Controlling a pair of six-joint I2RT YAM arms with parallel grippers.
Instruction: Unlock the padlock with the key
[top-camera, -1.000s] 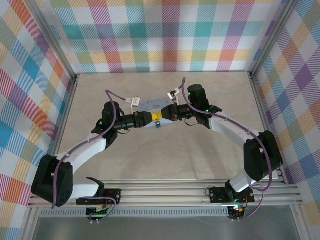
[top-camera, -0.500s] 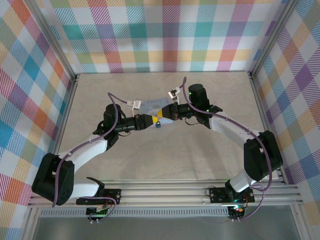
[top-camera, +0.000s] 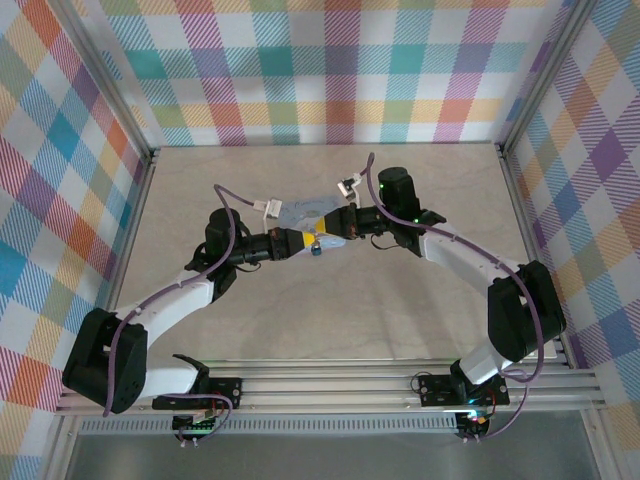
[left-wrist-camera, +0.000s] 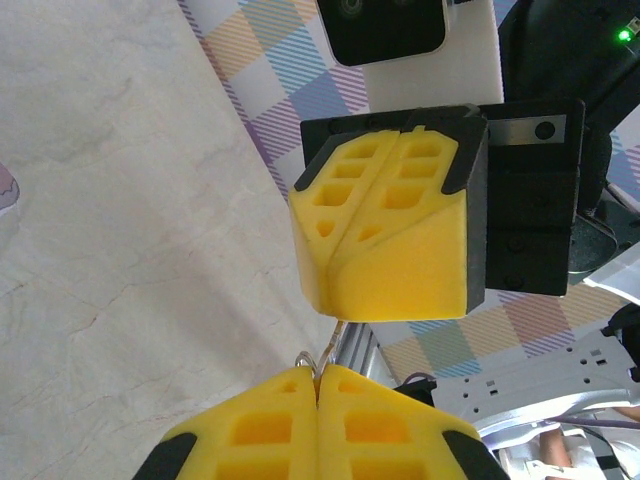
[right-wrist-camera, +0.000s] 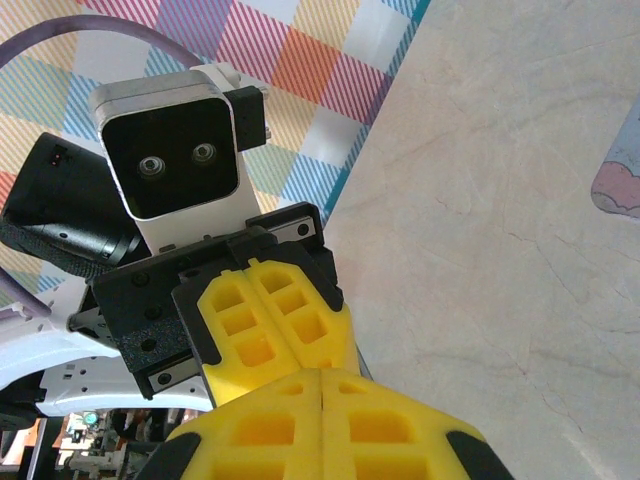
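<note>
My left gripper (left-wrist-camera: 318, 385) and right gripper (right-wrist-camera: 322, 385) meet tip to tip above the table's middle, both with jaws pressed together. In the left wrist view a thin silvery strip, the key (left-wrist-camera: 337, 345), sticks out of the left fingertips beside a small wire loop (left-wrist-camera: 303, 357). The strip runs up to the seam of the right gripper's yellow fingers (left-wrist-camera: 400, 240). In the top view the tiny dark-blue padlock (top-camera: 315, 250) hangs just below the joined fingertips (top-camera: 314, 235). How it is attached is hidden.
A pale-blue tin (top-camera: 300, 212) lies on the table (top-camera: 400, 320) right behind the grippers, partly under them. Its pink-edged corner (right-wrist-camera: 620, 185) is in the right wrist view. Metal frame rails (top-camera: 330, 385) run along the near edge, with checked walls all round.
The left jaws have closed onto the thin metal piece. Both grippers have stayed almost in place, and the padlock still hangs under them.
</note>
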